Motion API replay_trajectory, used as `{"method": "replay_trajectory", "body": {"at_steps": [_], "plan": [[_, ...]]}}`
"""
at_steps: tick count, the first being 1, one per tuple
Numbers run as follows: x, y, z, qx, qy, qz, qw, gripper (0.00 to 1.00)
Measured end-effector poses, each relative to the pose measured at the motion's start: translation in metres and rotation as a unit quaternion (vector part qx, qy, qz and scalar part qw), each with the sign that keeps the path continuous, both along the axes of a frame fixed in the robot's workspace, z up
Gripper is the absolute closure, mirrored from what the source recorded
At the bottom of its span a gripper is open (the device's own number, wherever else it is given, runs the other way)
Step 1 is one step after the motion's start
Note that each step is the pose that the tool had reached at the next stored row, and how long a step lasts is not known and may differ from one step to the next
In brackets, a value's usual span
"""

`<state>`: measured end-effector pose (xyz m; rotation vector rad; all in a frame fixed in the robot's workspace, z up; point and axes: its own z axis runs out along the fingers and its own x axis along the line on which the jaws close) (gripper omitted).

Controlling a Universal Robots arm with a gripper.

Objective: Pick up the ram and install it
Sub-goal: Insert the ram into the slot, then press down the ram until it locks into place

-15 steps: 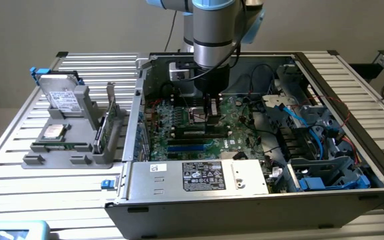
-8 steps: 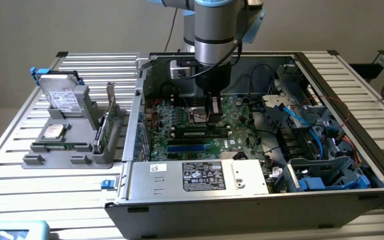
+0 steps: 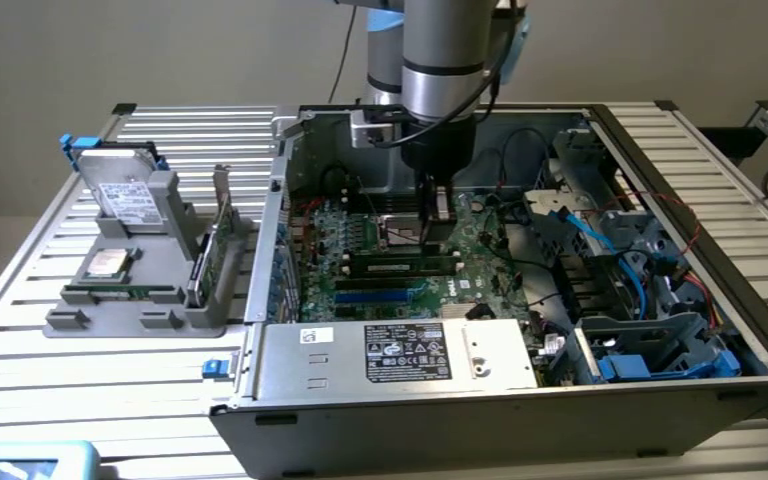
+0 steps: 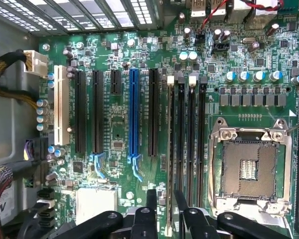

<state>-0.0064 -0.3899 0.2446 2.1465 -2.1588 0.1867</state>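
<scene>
Nearest me, my fingers (image 4: pixel 151 199) stand apart, straddling the ram (image 4: pixel 169 149) without touching it. It runs edge-up along the black slots (image 4: pixel 181 149).

Universal Robots arm (image 3: pixel 444 50): a smooth silver-grey cylindrical link ringed by a narrow black band, with a light-blue joint cap (image 3: pixel 381 20) at its upper end. A thin black cable (image 3: pixel 494 85) loops along its side to a darker, black wrist section. Gripper (image 4: pixel 165 201): glossy black linkage bars with rounded ends, each pinned by a silver screw (image 4: pixel 141 210), narrowing to two slim black fingers (image 4: pixel 152 199) with squared tips.
</scene>
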Motion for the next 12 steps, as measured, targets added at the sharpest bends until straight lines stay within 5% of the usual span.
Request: {"method": "replay_trajectory", "body": {"at_steps": [3, 5, 12], "plan": [[0.0038, -0.0020, 0.0050, 0.0001, 0.0088, 0.000, 1.0000, 0.73], [0.0052, -0.0033, 0.0054, 0.0016, 0.0121, 0.000, 0.9999, 0.73], [0.0052, -0.0032, 0.0054, 0.0019, 0.0121, 0.000, 0.9999, 0.73]]}}
